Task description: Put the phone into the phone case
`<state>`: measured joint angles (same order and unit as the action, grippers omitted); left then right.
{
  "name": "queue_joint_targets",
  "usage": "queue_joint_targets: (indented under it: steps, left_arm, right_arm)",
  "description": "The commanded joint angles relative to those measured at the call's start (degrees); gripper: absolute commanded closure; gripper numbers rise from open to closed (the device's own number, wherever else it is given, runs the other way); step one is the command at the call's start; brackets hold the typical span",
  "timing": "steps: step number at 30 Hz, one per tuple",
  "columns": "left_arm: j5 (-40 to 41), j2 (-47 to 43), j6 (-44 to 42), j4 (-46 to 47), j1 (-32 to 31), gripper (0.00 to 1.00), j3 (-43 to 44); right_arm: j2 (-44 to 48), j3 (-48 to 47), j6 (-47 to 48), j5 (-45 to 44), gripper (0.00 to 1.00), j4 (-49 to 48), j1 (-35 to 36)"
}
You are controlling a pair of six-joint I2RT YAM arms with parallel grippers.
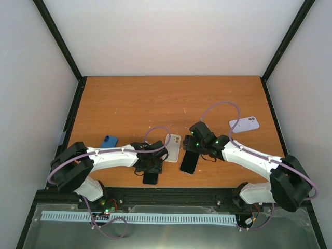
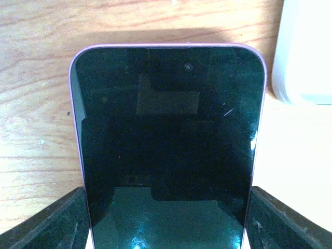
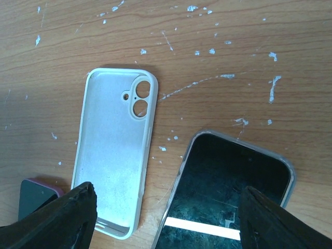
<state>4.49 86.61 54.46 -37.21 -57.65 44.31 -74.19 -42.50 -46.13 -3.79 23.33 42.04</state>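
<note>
The phone (image 2: 166,129) has a pink-purple rim and lies screen up on the wooden table, near the front edge (image 1: 150,178). My left gripper (image 2: 168,218) straddles its lower half, with a finger pressed against each long side. In the top view this gripper (image 1: 150,167) sits just left of the white phone case (image 1: 173,148). The case (image 3: 111,161) lies empty with its inside facing up. My right gripper (image 3: 166,207) hovers open over the gap between the case and a second dark phone (image 3: 228,192), holding nothing. A corner of the pink phone (image 3: 33,194) shows at the lower left.
The second dark phone (image 1: 189,162) has a grey rim and lies right of the white case. A pale lavender phone or case (image 1: 244,123) lies back up at the right. A blue one (image 1: 109,140) lies at the left. Black frame posts bound the table.
</note>
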Motion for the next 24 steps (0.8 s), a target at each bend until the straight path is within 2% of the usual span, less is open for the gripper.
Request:
queue_joint_targets:
  steps: [1,12,19,24]
  left_arm:
    - [-2.78,-1.22,0.11,2.72,0.07,0.33,1.07]
    - [-9.88,-5.69,-5.58,7.73,8.08,0.36,6.54]
    - [-15.43,-1.33,-9.95,12.95,12.97,0.36,11.48]
    - [-18.85,3.67,-13.72,15.77,13.97,0.36,15.74]
  right_arm:
    - [1.83,1.2,-0.1,-0.21,0.27,-1.64,-0.29]
    - [6.32,4.65,-0.06,-0.74,0.27,-2.19,-0.72]
    - [10.92,7.11,0.09,-0.75,0.27,-2.21,-1.42]
    - [14.12,8.65,0.01,-1.24,0.27,-1.45,-1.64]
